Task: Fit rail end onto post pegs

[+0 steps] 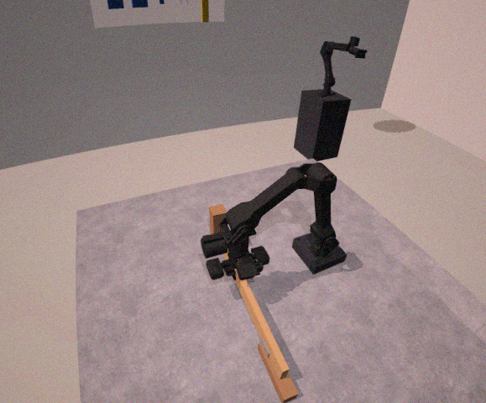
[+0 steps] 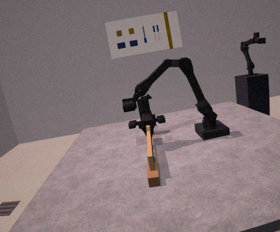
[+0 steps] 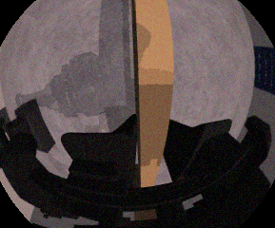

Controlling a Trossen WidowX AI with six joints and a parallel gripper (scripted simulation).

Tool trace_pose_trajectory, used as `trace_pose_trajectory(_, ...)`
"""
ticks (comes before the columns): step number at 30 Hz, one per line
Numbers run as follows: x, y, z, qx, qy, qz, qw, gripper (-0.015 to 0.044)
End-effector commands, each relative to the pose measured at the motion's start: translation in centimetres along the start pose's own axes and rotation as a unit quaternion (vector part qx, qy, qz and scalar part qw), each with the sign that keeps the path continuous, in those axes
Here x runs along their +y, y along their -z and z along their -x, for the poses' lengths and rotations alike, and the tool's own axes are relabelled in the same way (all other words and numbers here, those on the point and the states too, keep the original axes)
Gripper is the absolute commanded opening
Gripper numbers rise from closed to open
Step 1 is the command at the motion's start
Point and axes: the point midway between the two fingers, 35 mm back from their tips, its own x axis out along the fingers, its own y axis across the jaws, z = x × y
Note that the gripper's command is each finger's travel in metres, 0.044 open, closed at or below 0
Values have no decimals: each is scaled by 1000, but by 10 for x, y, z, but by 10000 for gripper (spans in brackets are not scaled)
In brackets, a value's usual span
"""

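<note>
One long wooden rail [image 1: 258,318], one short wooden post [image 1: 216,215] and one low footboard block [image 1: 284,384] stand on one grey table [image 1: 147,303]. One black arm [image 1: 277,191] with one end effector [image 1: 239,270] works there; one second, smaller arm [image 1: 336,60] tops one dark pedestal [image 1: 321,123]. One wall chart [image 2: 143,35] carries two yellow squares and two blue rectangles

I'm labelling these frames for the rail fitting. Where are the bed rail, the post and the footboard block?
bed rail [image 1: 258,318], top view, middle of its upper face.
post [image 1: 216,213], top view, its top end behind the arm.
footboard block [image 2: 153,177], exterior view, its near face.
</note>
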Motion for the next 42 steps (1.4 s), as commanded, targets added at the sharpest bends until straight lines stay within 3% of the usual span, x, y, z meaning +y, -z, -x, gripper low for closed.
trace_pose_trajectory(1, -1, 0, 3, -1, 5, 0, 1000, 0)
trace_pose_trajectory(42, -1, 13, 5, 0, 5, 0, 1000, 0)
